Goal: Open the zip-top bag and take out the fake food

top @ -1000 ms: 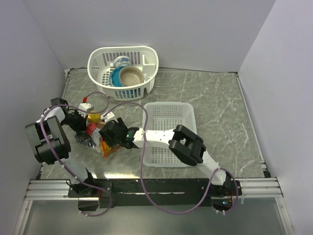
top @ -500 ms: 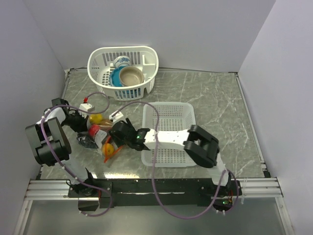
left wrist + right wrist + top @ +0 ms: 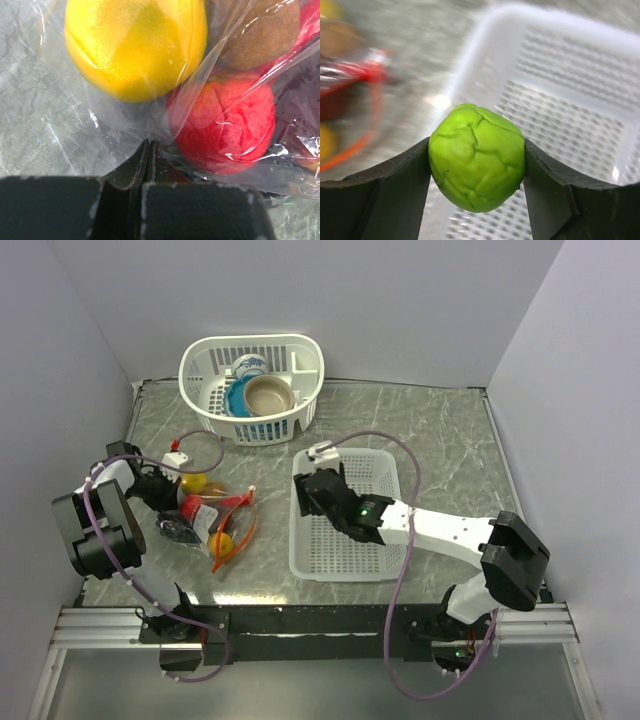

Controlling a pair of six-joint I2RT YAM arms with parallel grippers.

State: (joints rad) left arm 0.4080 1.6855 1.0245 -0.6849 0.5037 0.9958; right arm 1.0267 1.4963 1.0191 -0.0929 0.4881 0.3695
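Note:
The clear zip-top bag (image 3: pixel 205 518) lies at the left of the table, its orange-red zip strip (image 3: pixel 238 523) spread open toward the right. My left gripper (image 3: pixel 168 492) is shut on the bag's plastic (image 3: pixel 148 146). Inside the bag, the left wrist view shows a yellow fruit (image 3: pixel 135 45), a red apple (image 3: pixel 225 127) and a brown fruit (image 3: pixel 262 30). My right gripper (image 3: pixel 318 492) is above the left rim of the rectangular white basket (image 3: pixel 375 475). It is shut on a green lime (image 3: pixel 476 156), which it holds off the surface; the basket and the bag (image 3: pixel 350 85) show blurred in the right wrist view.
A round white mesh basket (image 3: pixel 205 360) at the back left holds a blue bowl (image 3: pixel 238 400) and a beige bowl (image 3: pixel 268 395). The rectangular basket (image 3: pixel 580 100) lies under my right gripper. Walls close in the left, back and right sides.
My right gripper has moved from the bag's mouth to the right, over the rectangular basket, carrying the green lime. The bag's mouth is left open. The left gripper has stayed put.

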